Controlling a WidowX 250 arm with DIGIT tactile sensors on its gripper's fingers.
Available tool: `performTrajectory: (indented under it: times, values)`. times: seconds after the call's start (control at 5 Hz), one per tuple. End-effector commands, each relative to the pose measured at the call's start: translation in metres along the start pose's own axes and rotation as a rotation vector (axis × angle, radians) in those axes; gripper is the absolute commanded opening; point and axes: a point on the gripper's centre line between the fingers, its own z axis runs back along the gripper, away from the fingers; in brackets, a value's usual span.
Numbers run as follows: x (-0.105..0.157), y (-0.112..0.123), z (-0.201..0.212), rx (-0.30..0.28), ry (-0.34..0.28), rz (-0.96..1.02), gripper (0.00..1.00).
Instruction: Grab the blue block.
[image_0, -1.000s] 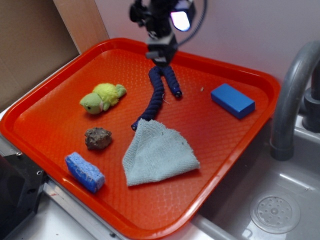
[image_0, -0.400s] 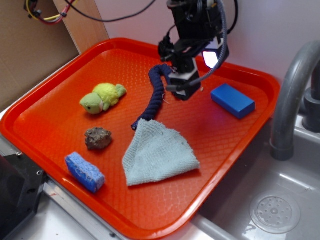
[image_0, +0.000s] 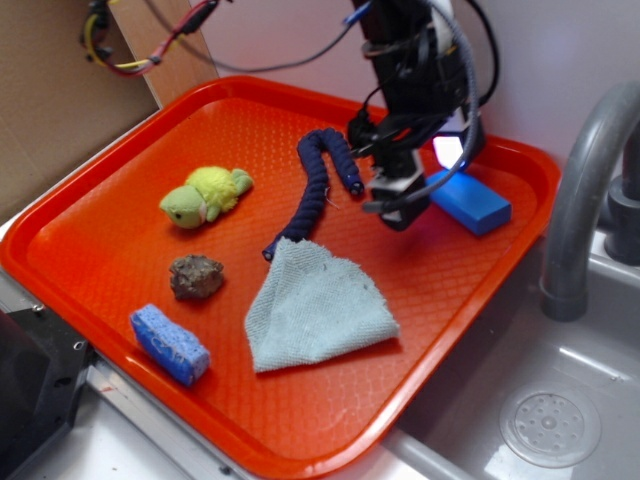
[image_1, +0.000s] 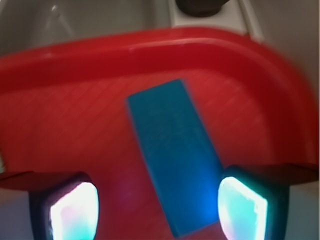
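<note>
Wrist view first: the blue block (image_1: 174, 160) is seen lying flat on the red tray (image_1: 75, 115), its long axis running from about 11 o'clock to 5 o'clock, with the lower end tucked close to the right-hand pad. The end effector (image_1: 155, 210) is spread wide, nothing between the pads (image_1: 72, 207) yet, and the block sits off-centre toward the 3 o'clock side of the gap.

That offset is probably the main risk. If the descent is made from here, the right pad could be brought down on top of the block's corner instead of beside it, and the block would likely be shoved or tipped rather than caught. The skew matters too: the flat smooth faces aren't square to the pads, so the block could be twisted out on closing. The tray rim is close behind at 12 o'clock, so little room is left if the block gets pushed that way.

In the exterior view the block (image_0: 466, 201) is found at the tray's (image_0: 120, 190) 2 o'clock corner, and the end effector (image_0: 398, 200) is held above the tray just at the block's 9 o'clock side, pointed steeply downward, with cables trailing above. The navy rope toy (image_0: 318, 185) lies just left of it, well clear of the grasp.
</note>
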Motion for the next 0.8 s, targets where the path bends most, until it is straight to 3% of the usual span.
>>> performTrajectory:
  times: [0.0, 0.2, 0.4, 0.6]
  values:
    - [0.019, -0.007, -0.017, 0.022, -0.019, 0.004, 1.00]
    - [0.011, -0.003, -0.024, 0.025, -0.023, 0.075, 0.00]
    - [0.003, 0.000, -0.029, 0.015, -0.010, 0.104, 0.00]
    - [-0.010, 0.001, -0.011, 0.041, -0.069, 0.247, 0.00]
